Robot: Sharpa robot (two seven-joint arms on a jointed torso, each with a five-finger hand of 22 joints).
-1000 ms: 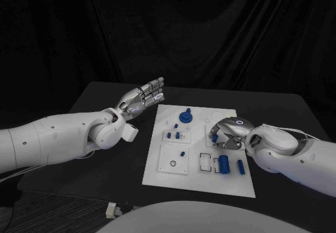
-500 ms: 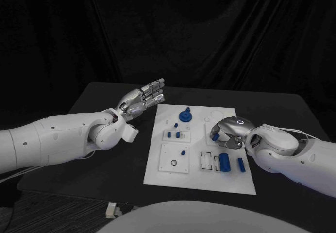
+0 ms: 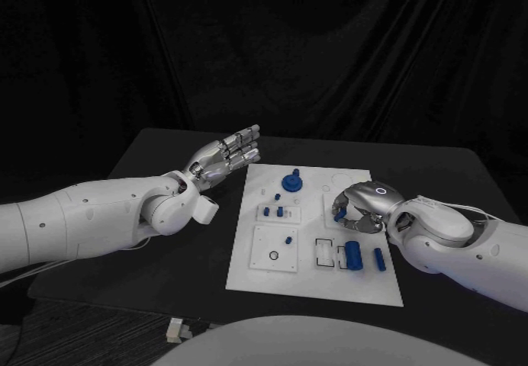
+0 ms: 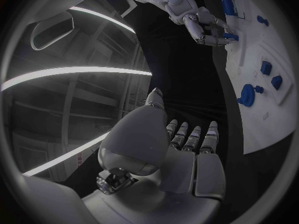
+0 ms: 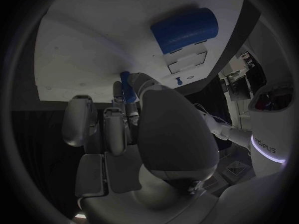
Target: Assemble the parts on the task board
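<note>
The white task board [image 3: 313, 286] lies mid-table. My right hand [image 3: 361, 207] hovers low over its right half, fingers curled down around a small blue peg [image 3: 336, 217]. In the right wrist view the fingertips pinch that peg [image 5: 127, 90] just above the board [image 5: 81, 45], near a big blue cylinder [image 5: 184, 30]. My left hand [image 3: 226, 156] is raised beside the board's far left corner, palm facing inward, fingers straight and side by side, holding nothing. The left wrist view shows this hand [image 4: 181, 149] and, beyond it, the right hand [image 4: 202, 22] over the board [image 4: 261, 119].
On the board stand a blue round knob [image 3: 291, 183], small blue pegs [image 3: 276, 210], a peg in a square plate [image 3: 287, 240], a black ring [image 3: 269, 257], a blue cylinder [image 3: 352, 255] and a blue bar [image 3: 378, 258]. Black table surrounds the board.
My right hand has drawn slightly toward the board's far side with the peg, fingers curled tighter. The left hand has stayed raised and still.
</note>
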